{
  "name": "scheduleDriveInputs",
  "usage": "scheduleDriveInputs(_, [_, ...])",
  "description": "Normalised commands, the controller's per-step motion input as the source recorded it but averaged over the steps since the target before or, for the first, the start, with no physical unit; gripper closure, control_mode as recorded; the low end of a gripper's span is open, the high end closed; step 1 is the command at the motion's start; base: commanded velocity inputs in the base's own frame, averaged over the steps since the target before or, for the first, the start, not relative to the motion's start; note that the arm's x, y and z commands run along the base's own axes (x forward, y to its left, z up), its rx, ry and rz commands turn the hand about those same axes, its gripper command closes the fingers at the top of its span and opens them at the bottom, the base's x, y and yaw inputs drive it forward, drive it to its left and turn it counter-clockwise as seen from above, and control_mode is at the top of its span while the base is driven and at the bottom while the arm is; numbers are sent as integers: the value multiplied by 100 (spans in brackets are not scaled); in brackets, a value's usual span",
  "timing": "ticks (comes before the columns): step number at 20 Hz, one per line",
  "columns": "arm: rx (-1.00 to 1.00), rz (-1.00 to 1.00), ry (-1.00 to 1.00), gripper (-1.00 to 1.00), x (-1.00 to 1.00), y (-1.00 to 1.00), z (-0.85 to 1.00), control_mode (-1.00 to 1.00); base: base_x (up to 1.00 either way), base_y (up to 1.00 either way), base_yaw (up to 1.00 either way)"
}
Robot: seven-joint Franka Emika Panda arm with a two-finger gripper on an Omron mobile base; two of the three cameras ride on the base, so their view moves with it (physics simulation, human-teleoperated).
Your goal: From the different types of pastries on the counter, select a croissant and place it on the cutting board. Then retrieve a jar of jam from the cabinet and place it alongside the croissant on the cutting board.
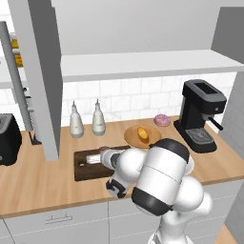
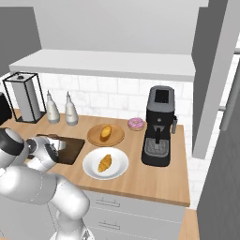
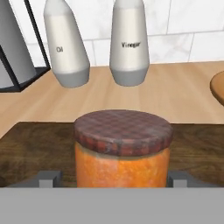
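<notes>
The jar of jam (image 3: 122, 148), orange with a dark checked lid, stands upright on the dark cutting board (image 3: 35, 144) in the hand view. My gripper (image 3: 113, 179) is open around it, one fingertip (image 3: 48, 178) on each side with a small gap at the left. The board (image 2: 72, 149) lies on the counter (image 2: 154, 180) with my hand over its left end. The croissant (image 2: 105, 162) rests on a white plate (image 2: 119, 169) to the right of the board. A yellow bun (image 2: 107, 131) sits on a round wooden plate (image 2: 96, 137), and a pink doughnut (image 2: 136, 123) lies behind it.
Oil (image 3: 65, 48) and vinegar (image 3: 129, 43) bottles stand just behind the board. A black coffee machine (image 2: 158, 129) is at the right and a wire-framed paper towel holder (image 2: 23, 96) at the back left. The cabinet's open grey door (image 1: 38, 71) hangs over the counter's left part.
</notes>
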Motion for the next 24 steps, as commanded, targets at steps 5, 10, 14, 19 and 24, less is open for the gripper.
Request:
scheduleDriveInputs(5, [0,0,0,-100,-1,0,-2,-100,0,0,0])
scheduleDriveInputs(10, [0,0,0,-100,-13,0,-1,-100,0,0,0])
scheduleDriveInputs(14, [0,0,0,-100,-34,-3,0,-100,0,0,0])
scheduleDriveInputs(19, [0,0,-3,-100,-53,-26,21,-100,0,0,0])
scheduleDriveInputs(24, [0,0,-2,-100,-65,-34,47,-100,0,0,0])
